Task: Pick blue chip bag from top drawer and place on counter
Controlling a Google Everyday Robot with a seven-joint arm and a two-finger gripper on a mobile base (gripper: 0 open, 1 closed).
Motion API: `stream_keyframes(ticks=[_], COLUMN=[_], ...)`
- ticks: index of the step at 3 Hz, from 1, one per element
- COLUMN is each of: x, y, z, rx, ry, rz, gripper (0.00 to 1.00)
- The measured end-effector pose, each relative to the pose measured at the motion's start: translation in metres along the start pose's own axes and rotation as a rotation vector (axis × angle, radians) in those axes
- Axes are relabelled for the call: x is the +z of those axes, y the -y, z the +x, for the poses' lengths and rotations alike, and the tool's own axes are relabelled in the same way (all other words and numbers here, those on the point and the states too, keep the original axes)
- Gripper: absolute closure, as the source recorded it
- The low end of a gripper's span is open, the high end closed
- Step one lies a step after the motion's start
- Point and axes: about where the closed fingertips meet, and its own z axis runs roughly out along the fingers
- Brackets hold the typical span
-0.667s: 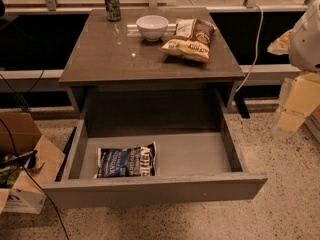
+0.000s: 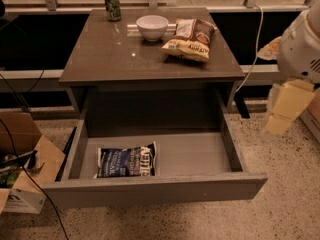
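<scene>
unchanged since the earlier frame: the blue chip bag (image 2: 126, 161) lies flat at the near-left of the open top drawer (image 2: 200, 156), its white lettering unreadable. the gripper (image 2: 287, 106) hangs at the right edge, outside the drawer, well apart from the bag; it is open. the counter (image 2: 115, 54) bears a green can (image 2: 112, 5), a white bowl (image 2: 152, 27) and a yellow-and-brown chip bag (image 2: 190, 38).

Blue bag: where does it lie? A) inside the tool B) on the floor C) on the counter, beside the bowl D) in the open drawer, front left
D: the blue bag lies flat on the floor of the drawer, at its front left; the tool is off to the right of the drawer, apart from the bag.
</scene>
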Motion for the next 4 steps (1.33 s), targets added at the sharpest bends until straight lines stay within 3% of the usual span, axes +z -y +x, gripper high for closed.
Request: stream_keyframes(ticks=[1, 3, 4], x=[0.039, 0.054, 0.084], y=[0.004, 0.006, 0.006], z=[-0.012, -0.022, -0.047], rx=[-0.002, 0.032, 0.041], ry=[0.073, 0.103, 0.184], rz=[-0.023, -0.026, -0.053], gripper=[0.00, 0.00, 0.00])
